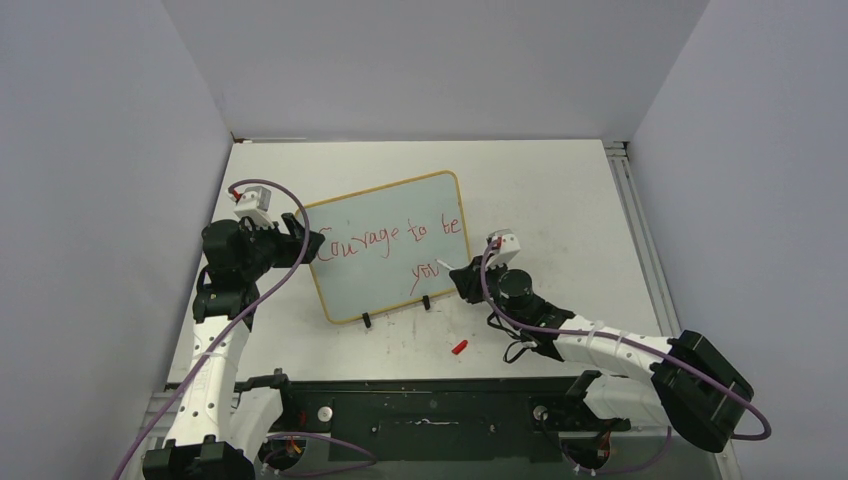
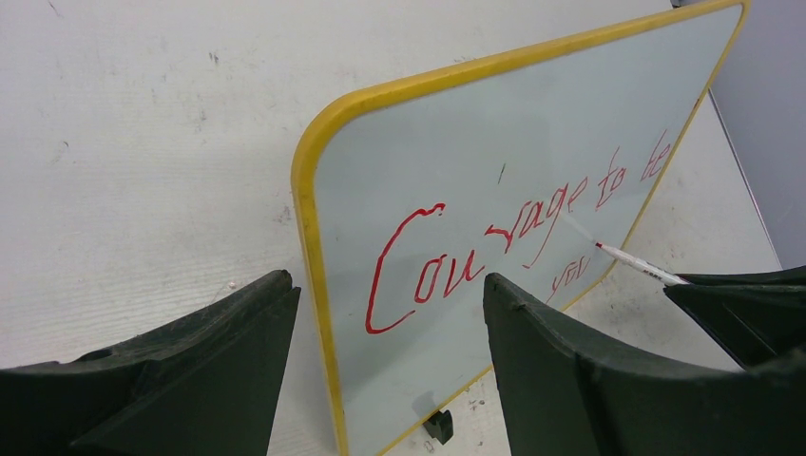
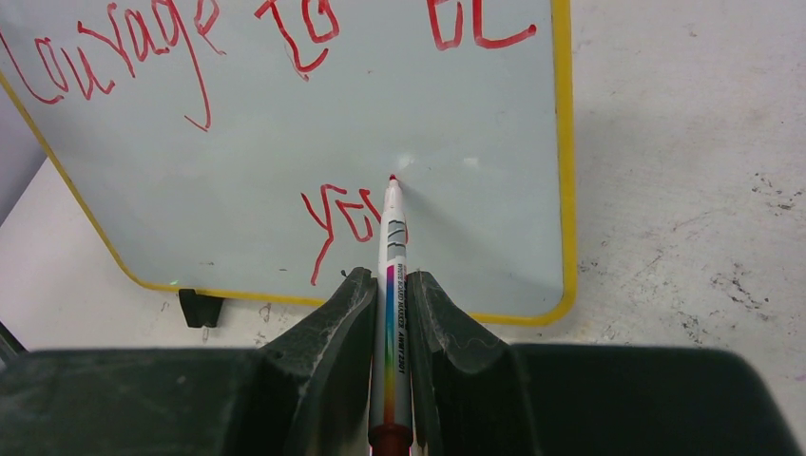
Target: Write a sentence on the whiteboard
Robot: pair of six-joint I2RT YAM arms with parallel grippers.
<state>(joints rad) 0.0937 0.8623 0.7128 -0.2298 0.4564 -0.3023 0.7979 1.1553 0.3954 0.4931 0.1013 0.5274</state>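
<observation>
Your right jaws clamp a white, red-tipped marker pen, tip ahead on the yellow-framed glossy whiteboard, beside "you" in the red handwritten sentence. The left wrist view shows your left jaws apart, with the board's edge ahead.

I count one whiteboard, two black clip feet, one marker, one small red cap, four red words on two lines, a left gripper and a right gripper.
</observation>
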